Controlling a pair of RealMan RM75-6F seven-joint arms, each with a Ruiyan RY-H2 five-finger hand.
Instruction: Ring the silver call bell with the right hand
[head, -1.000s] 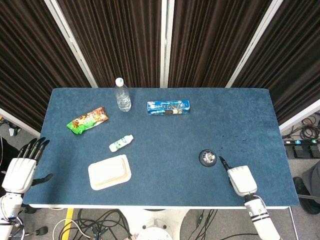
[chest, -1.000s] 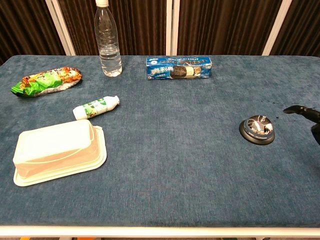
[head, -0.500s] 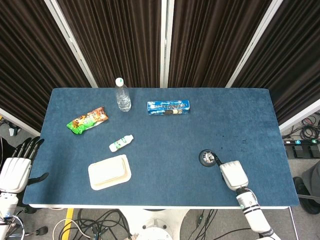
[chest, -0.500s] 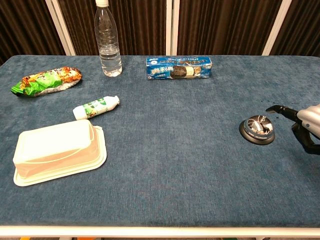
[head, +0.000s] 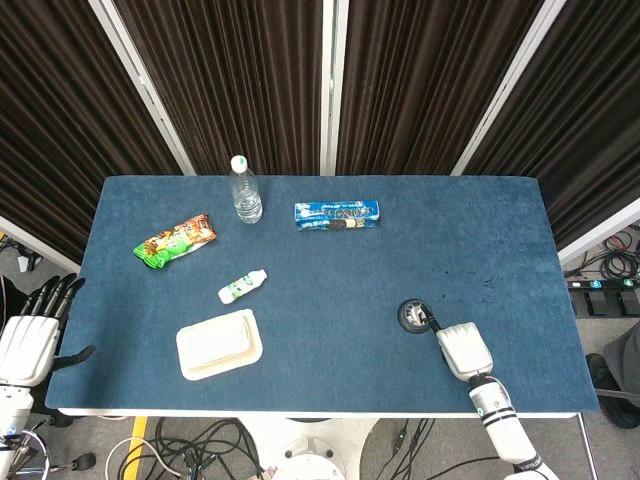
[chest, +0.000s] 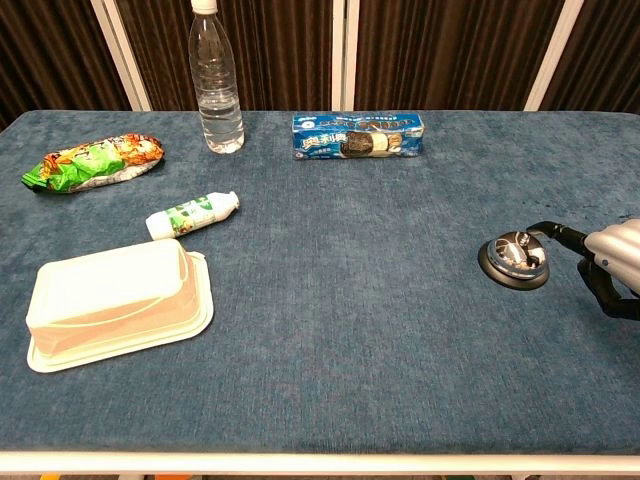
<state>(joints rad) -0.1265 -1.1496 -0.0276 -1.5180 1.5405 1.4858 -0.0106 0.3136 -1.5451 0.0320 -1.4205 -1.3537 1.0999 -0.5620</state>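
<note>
The silver call bell (head: 413, 315) (chest: 514, 258), a shiny dome on a black base, stands on the blue table toward its front right. My right hand (head: 463, 348) (chest: 608, 258) is just right of it, low over the cloth, with one black finger stretched out so its tip meets the bell's right side; it holds nothing. My left hand (head: 32, 340) hangs off the table's left front corner with fingers apart and empty; the chest view does not show it.
A clear water bottle (head: 245, 190) and a blue cookie box (head: 337, 215) stand at the back. A green snack bag (head: 174, 240), a small white-green tube (head: 242, 287) and a white lidded tray (head: 219, 343) lie on the left half.
My right hand has slid left toward the bell, its outstretched finger going from clear of the bell to touching its right side. My left hand has moved slightly left.
</note>
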